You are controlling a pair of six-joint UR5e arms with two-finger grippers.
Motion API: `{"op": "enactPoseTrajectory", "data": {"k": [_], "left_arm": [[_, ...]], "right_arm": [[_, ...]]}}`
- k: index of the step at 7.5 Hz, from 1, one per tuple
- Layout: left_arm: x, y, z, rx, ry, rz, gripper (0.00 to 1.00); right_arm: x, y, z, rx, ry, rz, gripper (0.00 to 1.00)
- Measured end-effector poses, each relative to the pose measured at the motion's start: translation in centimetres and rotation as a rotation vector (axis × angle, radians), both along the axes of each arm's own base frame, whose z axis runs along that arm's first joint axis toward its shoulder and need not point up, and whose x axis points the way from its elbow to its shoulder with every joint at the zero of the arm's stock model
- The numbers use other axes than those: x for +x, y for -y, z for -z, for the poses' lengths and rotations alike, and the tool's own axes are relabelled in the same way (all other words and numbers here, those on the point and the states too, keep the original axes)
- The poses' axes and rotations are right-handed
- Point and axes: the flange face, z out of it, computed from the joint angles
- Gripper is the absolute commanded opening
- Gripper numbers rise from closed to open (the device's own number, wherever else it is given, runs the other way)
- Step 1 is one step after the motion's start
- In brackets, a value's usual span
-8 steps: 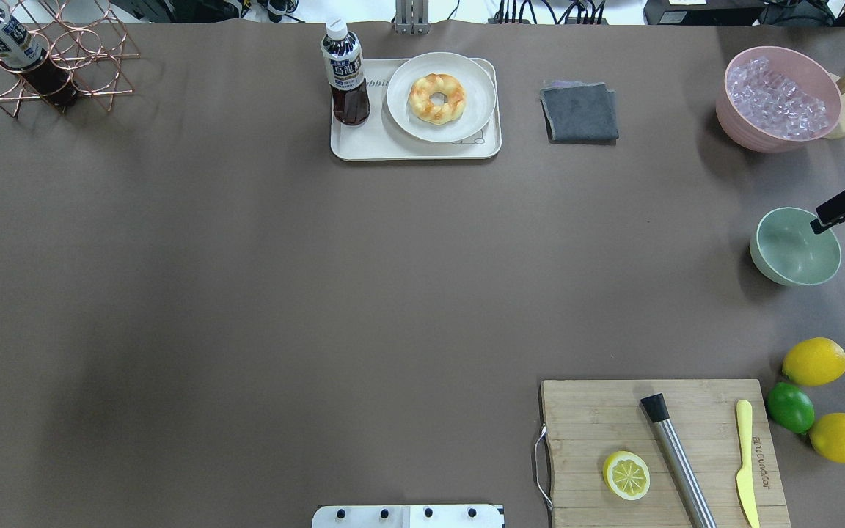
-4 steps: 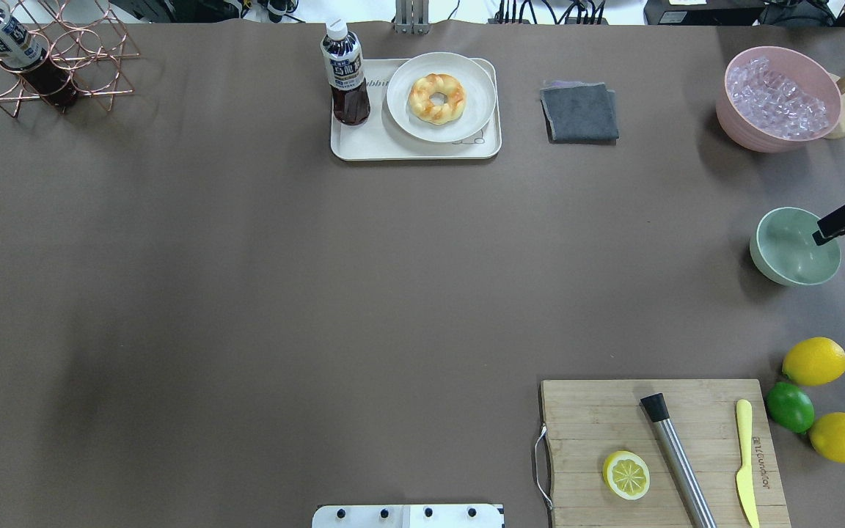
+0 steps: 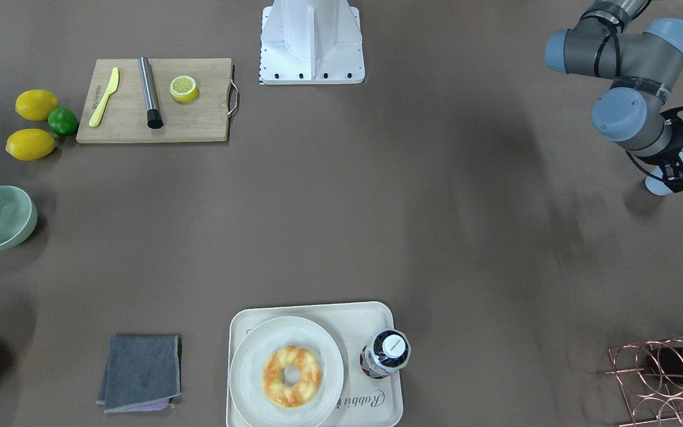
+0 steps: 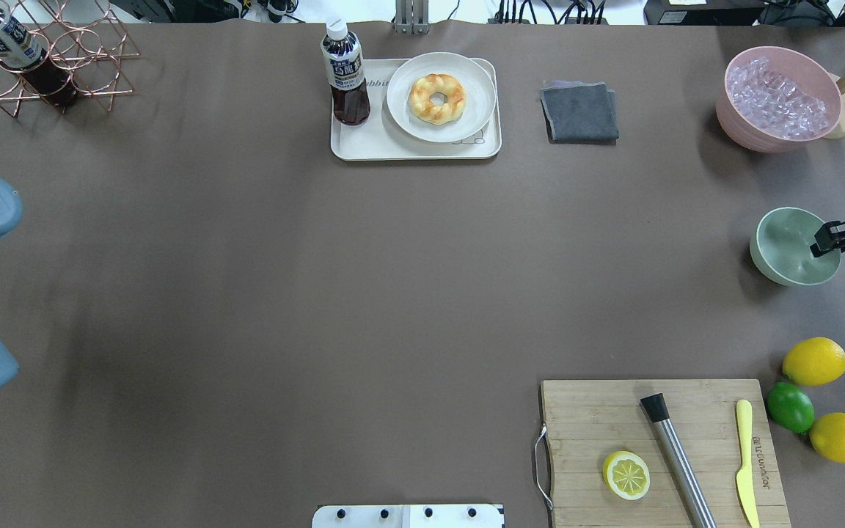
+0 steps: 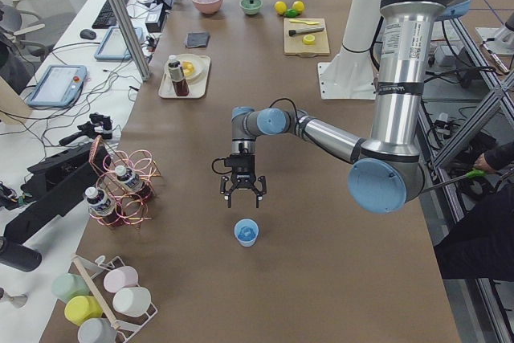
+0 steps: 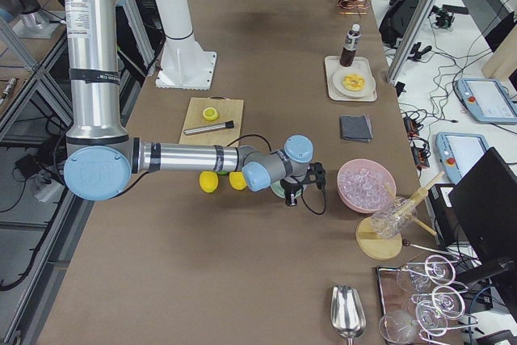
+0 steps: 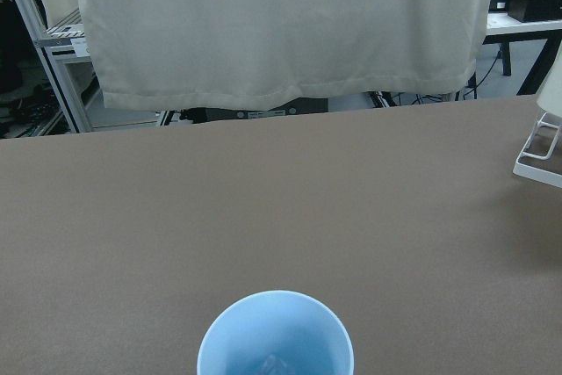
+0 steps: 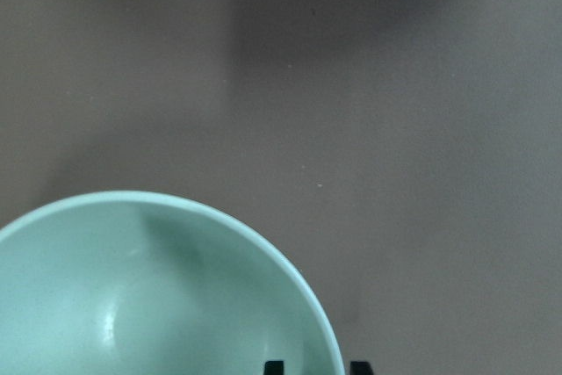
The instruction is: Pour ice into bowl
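The left gripper [image 5: 242, 196] hangs just above the blue cup [image 5: 246, 232] with its fingers spread wide. A little ice [image 7: 276, 363] sits in the cup. Far across the table [image 4: 393, 293], the right gripper [image 4: 826, 240] is at the green bowl [image 4: 776, 253], with one finger inside the rim, one outside, and a gap between them.

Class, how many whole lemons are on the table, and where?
2. One lemon lies right of the cutting board; the other lemon lies nearer the robot, a lime between them. The cut half on the board is not counted.
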Motion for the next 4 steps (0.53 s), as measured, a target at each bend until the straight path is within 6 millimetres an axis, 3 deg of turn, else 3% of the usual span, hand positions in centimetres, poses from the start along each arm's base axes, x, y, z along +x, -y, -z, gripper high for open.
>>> {"op": "enactPoseTrajectory", "data": {"k": [2,4], "left_arm": [[3.5,-0.9,-0.8,-0.038,0.051,-0.021,0.97],[5.2,-1.5,-2.2,-0.053,0.086,0.001,0.97]], "right_arm": [[-0.1,0.0,0.5,-0.001,0.008,-0.005,0.00],[-0.3,0.4,1.6,0.009,0.019,-0.010,0.00]]}}
